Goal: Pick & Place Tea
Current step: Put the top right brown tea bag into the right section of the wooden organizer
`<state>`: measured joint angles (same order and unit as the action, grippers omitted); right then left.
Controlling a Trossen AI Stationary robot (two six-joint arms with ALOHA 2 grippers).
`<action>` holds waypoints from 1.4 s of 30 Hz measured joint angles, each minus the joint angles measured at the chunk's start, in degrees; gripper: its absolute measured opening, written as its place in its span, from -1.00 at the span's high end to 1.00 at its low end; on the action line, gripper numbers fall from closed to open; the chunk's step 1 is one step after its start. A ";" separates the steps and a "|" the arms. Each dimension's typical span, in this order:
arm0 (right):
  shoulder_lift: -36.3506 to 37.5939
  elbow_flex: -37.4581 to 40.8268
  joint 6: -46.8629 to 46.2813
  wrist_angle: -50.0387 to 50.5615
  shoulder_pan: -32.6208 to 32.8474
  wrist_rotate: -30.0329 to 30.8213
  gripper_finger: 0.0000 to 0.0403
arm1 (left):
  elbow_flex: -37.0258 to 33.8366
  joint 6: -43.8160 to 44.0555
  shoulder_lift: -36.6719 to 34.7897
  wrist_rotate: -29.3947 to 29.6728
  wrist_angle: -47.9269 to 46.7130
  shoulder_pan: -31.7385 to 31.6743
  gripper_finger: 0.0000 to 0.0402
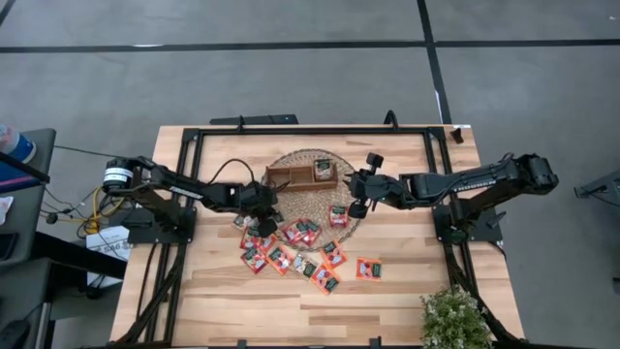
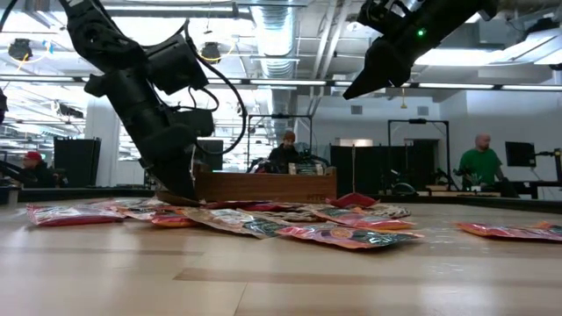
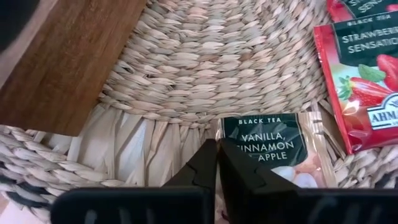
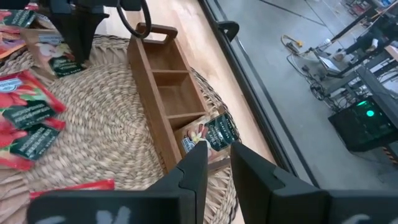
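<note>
Several red-orange tea sachets (image 1: 291,247) lie on the table and on the near part of the round woven mat (image 1: 300,206). The wooden tray (image 1: 291,177) stands on the mat's far part. One dark-labelled sachet (image 4: 211,134) leans in the tray's right end compartment, partly over its wall. My left gripper (image 1: 263,215) is down at the mat's left edge, shut on a vanilla-cinnamon-apple sachet (image 3: 267,149). My right gripper (image 4: 214,165) is open and hangs well above the table (image 2: 360,88), over the tray's right end. My left gripper pinches the vanilla sachet by its edge (image 3: 225,144) between the two fingers. The fingers come from above, pointing down. The rest of the sachet lies on the woven mat (image 3: 211,62). How far back between the fingers it reaches does not show.
A lone sachet (image 1: 368,269) lies toward the table's near right. A potted plant (image 1: 453,318) stands at the near right corner. Black frame rails (image 1: 310,129) run along the far and side edges. People (image 2: 479,162) are in the room behind.
</note>
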<state>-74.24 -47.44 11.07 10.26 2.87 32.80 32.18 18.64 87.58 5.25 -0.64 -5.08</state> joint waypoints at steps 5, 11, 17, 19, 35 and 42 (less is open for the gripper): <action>0.00 -0.02 -0.02 -0.02 0.00 0.00 0.68 | 0.93 1.82 -2.68 -1.76 -0.13 1.31 1.00; 0.00 -0.03 -0.07 -0.07 0.00 0.02 0.68 | 4.09 2.72 -7.09 -2.03 -0.25 3.54 1.00; 0.00 -0.04 -0.13 -0.69 0.55 0.04 0.68 | 7.15 2.70 -10.82 -1.72 -0.37 5.21 1.00; 0.00 -0.04 -0.11 -1.81 0.92 0.00 0.68 | 7.99 2.70 -11.58 -1.43 -0.50 5.67 1.00; 0.00 -0.04 -5.57 -20.33 2.33 -28.88 0.66 | 17.67 -5.52 -12.79 6.14 -0.10 10.74 1.00; 0.00 -0.06 -6.25 -21.06 2.25 -34.50 0.42 | 21.44 -7.54 -12.79 6.82 -0.05 12.59 1.00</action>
<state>-74.24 -47.50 4.82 -10.80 5.13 -1.70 53.62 11.10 74.78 12.08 -0.69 7.50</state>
